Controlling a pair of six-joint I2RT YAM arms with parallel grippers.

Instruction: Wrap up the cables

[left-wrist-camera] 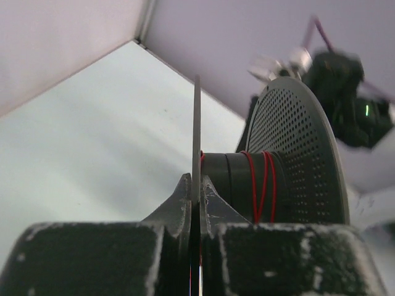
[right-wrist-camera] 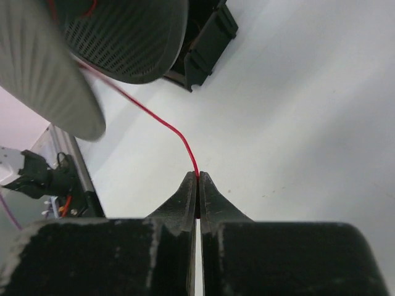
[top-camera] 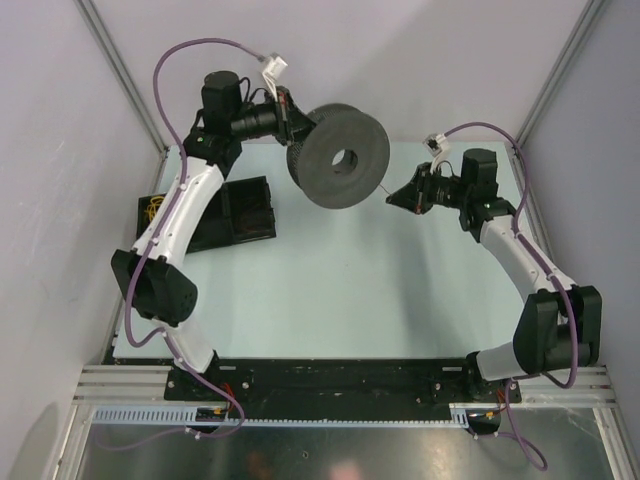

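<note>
A big dark grey round spool [top-camera: 340, 155] is held in the air at the back of the table. My left gripper [top-camera: 287, 117] is shut on the thin edge of one spool flange [left-wrist-camera: 197, 123]. A few turns of thin red cable [left-wrist-camera: 259, 185] lie round the spool's hub. The cable [right-wrist-camera: 154, 117] runs from the spool [right-wrist-camera: 117, 31] to my right gripper [right-wrist-camera: 197, 176], which is shut on it. In the top view the right gripper [top-camera: 393, 199] is just right of the spool, and the cable shows as a faint line between them.
A black box [top-camera: 240, 210] with yellow wires in it lies on the table at the left, behind my left arm. It also shows in the right wrist view [right-wrist-camera: 207, 43]. Grey walls stand on three sides.
</note>
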